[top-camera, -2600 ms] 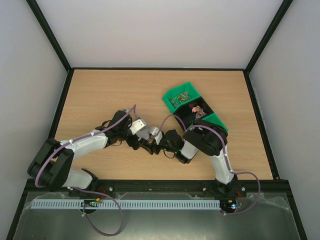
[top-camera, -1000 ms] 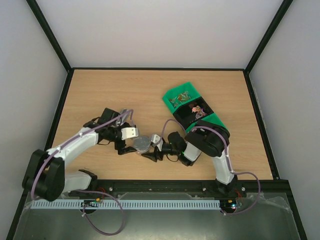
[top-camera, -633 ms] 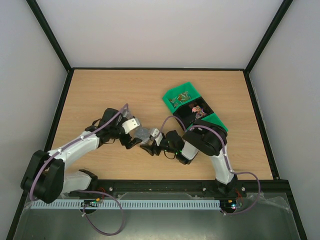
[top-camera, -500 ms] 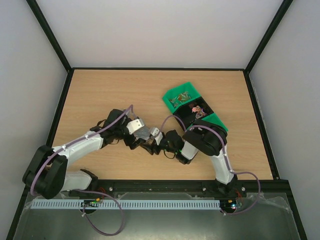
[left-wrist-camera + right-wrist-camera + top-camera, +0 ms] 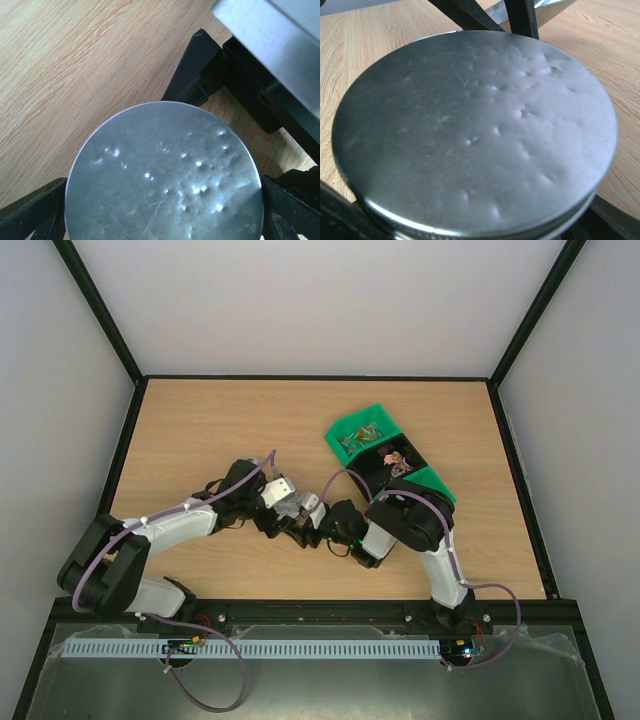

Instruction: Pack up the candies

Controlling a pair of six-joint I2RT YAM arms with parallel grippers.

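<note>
Item: round silver lid (image 5: 165, 175), dented and lightly scratched on its face, located over the near centre of the wooden table (image 5: 200, 430), where the two arms meet. Whether it rests on the wood or hangs above it cannot be told. Left gripper (image 5: 164, 182): fingers (image 5: 30, 212) spread as wide as they go, one on each side of the lid at its rim; contact with the rim cannot be confirmed from the left wrist view. Right gripper (image 5: 470, 215): approaches from the opposite side, dark fingers (image 5: 337, 215) clamped at the lid's edge just under the rim, showing at both lower corners of the right wrist view; a second metal band shows under the rim, but too little of it is in view to say what it is. The black fingers of each gripper appear in the other's wrist view, close beside the lid. Candies (image 5: 398, 459): small mixed sweets, pinkish and pale, lying in a dark compartment of the green bin (image 5: 436, 483); a further lot, greenish and brownish, lies in the compartment just beyond. Bin position: right half of the table, set at an angle, beyond the right arm's elbow, well apart from the lid and both grippers. No candy is visible in either wrist view.
</note>
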